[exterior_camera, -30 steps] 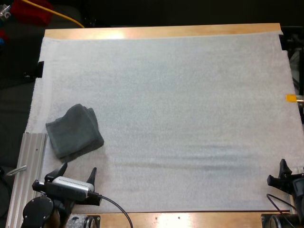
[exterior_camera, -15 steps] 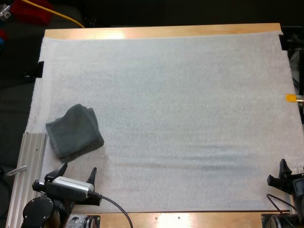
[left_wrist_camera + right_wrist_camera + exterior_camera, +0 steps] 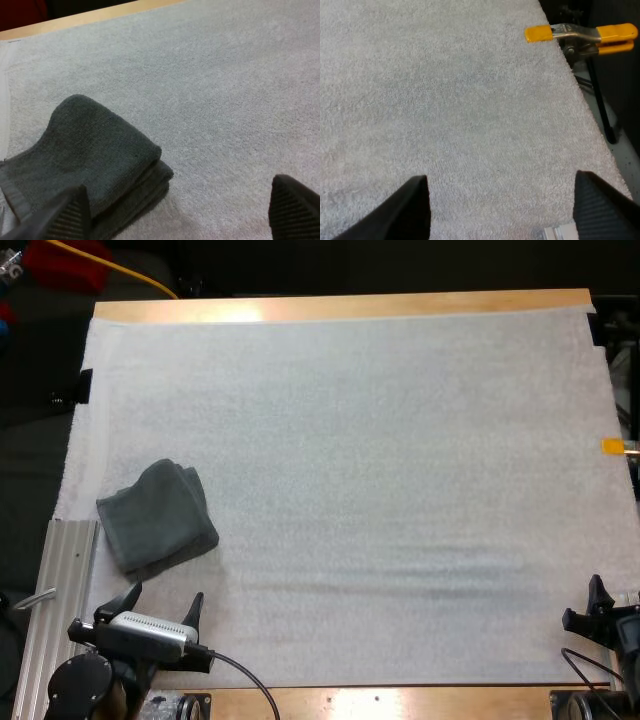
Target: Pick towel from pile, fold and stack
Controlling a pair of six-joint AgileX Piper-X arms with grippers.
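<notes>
Your left gripper (image 3: 165,596) hovers at the near left edge of the desk's (image 3: 330,308) white mat (image 3: 380,440), fingers apart, just in front of a folded dark towel (image 3: 157,516) lying there. Your right gripper (image 3: 583,602) sits at the near right corner, fingers apart over the mat.
</notes>
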